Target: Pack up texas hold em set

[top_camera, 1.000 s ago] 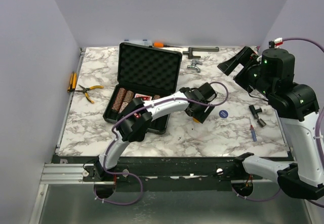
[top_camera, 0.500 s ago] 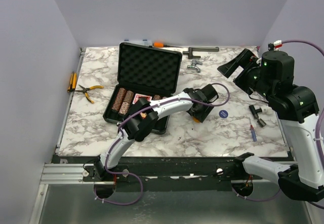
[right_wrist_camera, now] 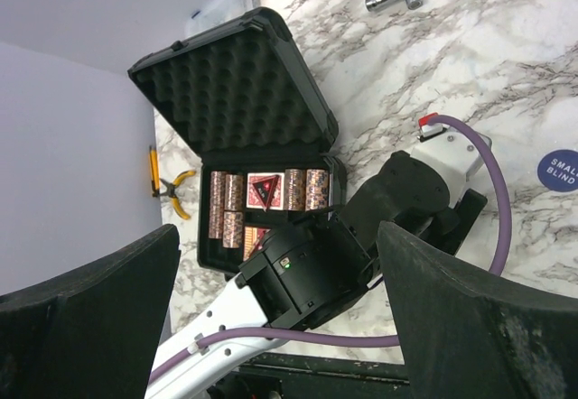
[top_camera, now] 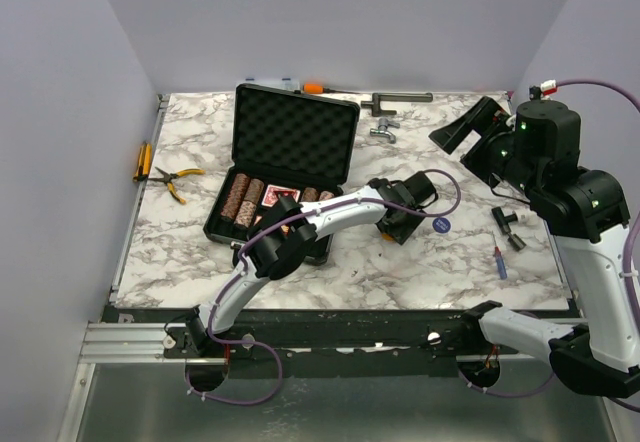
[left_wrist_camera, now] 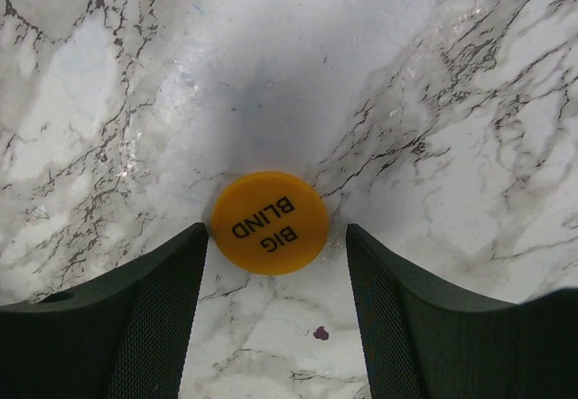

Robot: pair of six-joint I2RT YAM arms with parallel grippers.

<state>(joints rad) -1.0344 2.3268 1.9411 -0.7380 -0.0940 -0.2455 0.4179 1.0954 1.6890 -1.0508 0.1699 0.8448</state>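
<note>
1. While the left gripper (left_wrist_camera: 275,245) straddles the yellow token (left_wrist_camera: 270,222) on the table (top_camera: 400,272), its fingers are spread, pinching nothing. Looks like token pickup.
2. Next: pinch disc by its edges, lift; thin, may slip.
3. Blue token (top_camera: 441,225) just beyond.
4. Case (top_camera: 290,142) open at left; chips (top_camera: 240,199) and cards (top_camera: 283,195) inside.
5. Right gripper (top_camera: 462,117) raised, spread wide, empty.

One black case (top_camera: 290,137), one orange token (left_wrist_camera: 269,222), one blue token (top_camera: 441,225), one yellow-handled pliers (top_camera: 176,179).
</note>
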